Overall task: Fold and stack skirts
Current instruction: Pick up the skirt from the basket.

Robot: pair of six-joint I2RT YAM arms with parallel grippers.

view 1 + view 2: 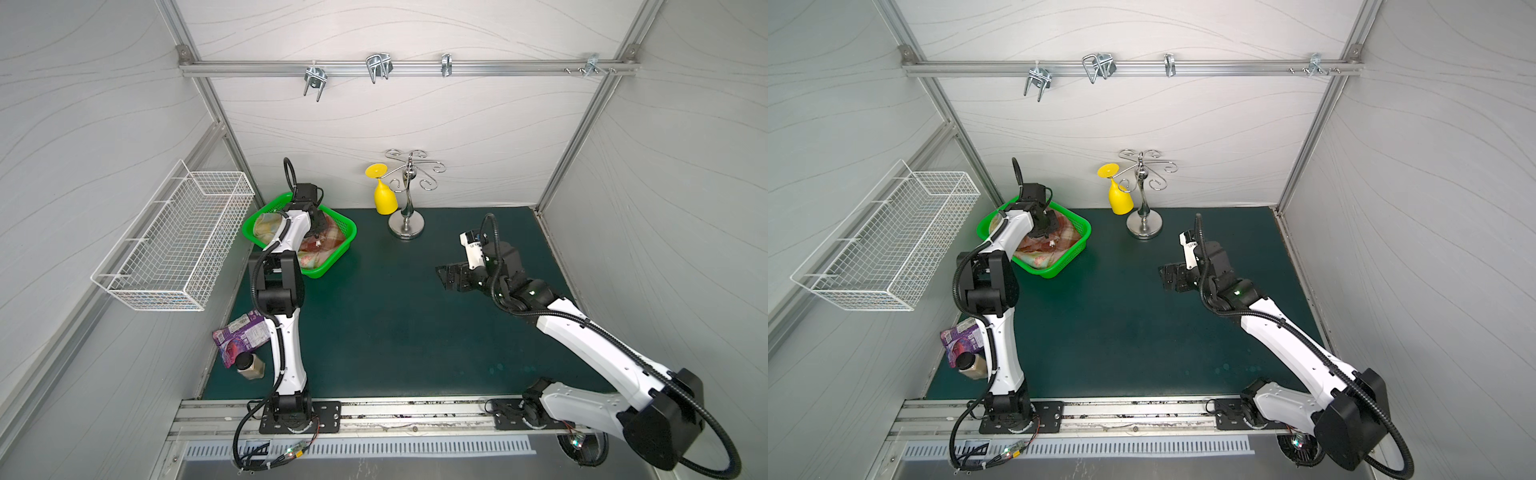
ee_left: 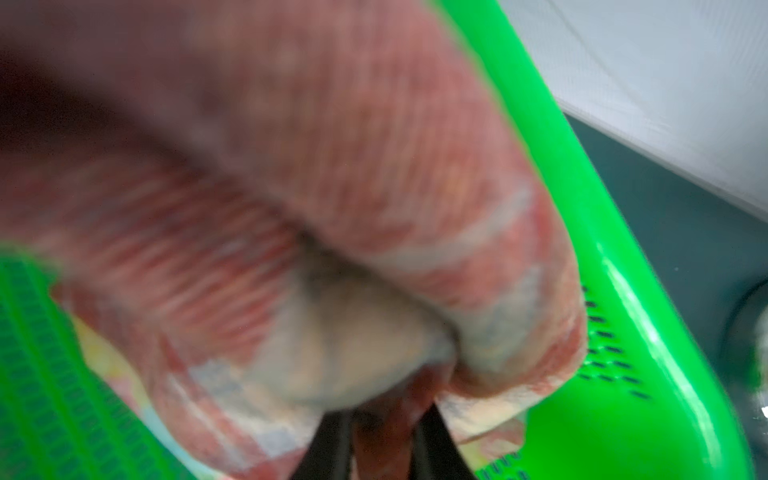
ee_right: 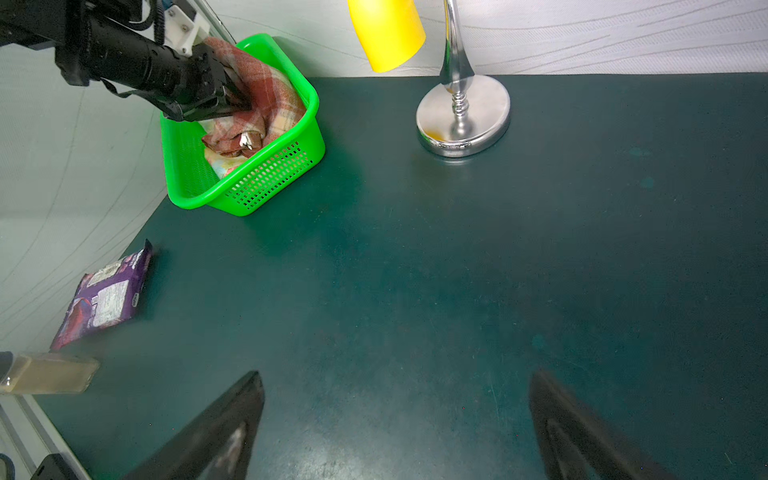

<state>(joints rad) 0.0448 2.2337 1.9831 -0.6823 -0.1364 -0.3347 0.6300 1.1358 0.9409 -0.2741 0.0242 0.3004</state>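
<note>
left fingers (image 2: 438, 440) pinching plaid skirt (image 2: 374, 166), close at wrist, unclear overhead

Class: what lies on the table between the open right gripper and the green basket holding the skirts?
Nothing: just bare table between the right gripper and the basket, clearest in the right wrist view.

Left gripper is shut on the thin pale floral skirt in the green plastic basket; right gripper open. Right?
The skirt is wrong: the left gripper is shut on the thick red-brown and cream plaid skirt, as the right wrist view shows. The rest stands.
</note>
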